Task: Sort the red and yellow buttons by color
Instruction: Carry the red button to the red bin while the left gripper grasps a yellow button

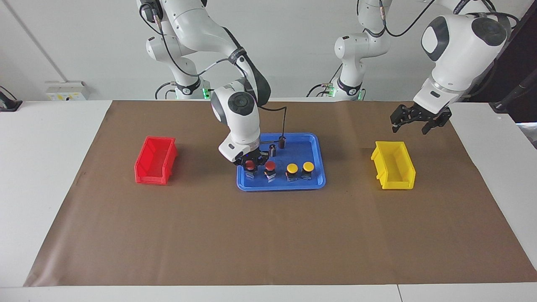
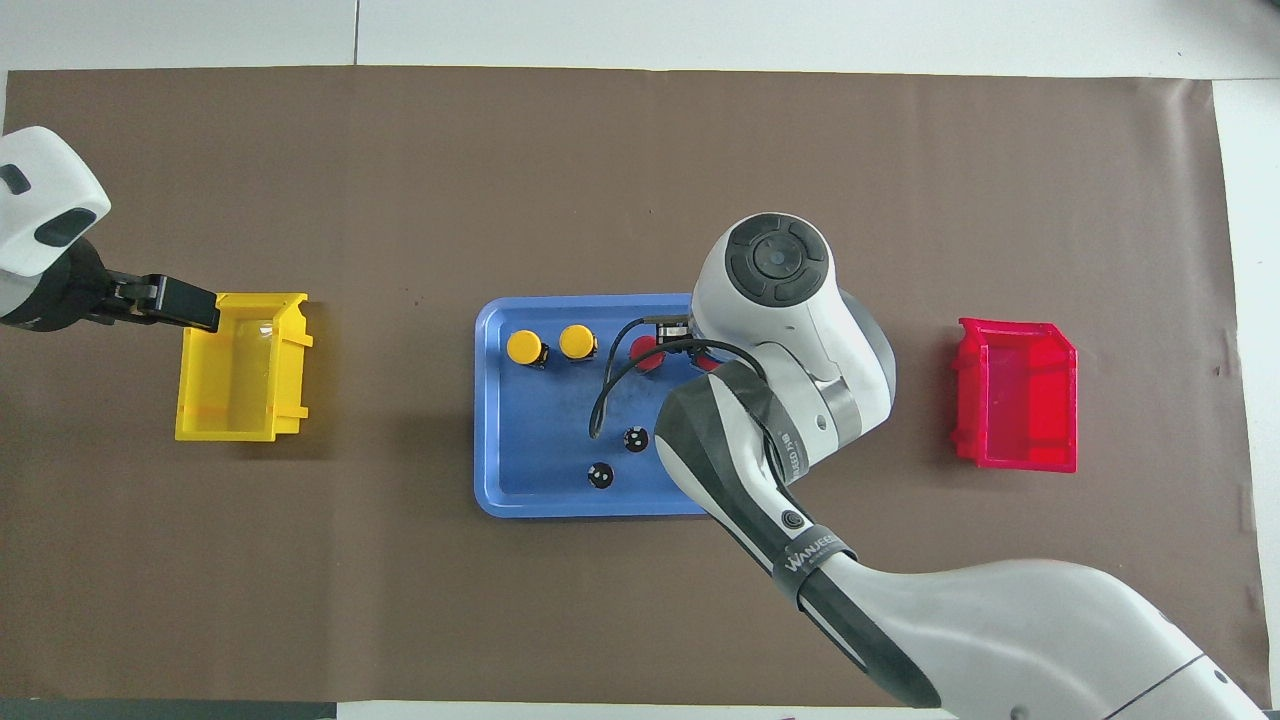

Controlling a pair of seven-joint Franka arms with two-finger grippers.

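Pinching one red button (image 1: 250, 165), right pincer (image 1: 250, 160) down in tray (image 1: 312, 184): two red, two yellow buttons (image 1: 300, 167); left pincer (image 1: 408, 123) spread, waiting over the desk beside the yellow bin (image 1: 394, 170).

Bright, even overhead lighting in both views; soft, short shadows fall beside the red bin (image 1: 154, 160), yellow bin (image 1: 393, 165) and blue tray (image 1: 319, 181). Focus sharp throughout.

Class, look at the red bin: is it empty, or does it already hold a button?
Empty. The overhead view shows only the bare floor of the red bin; both red buttons stand in the blue tray.
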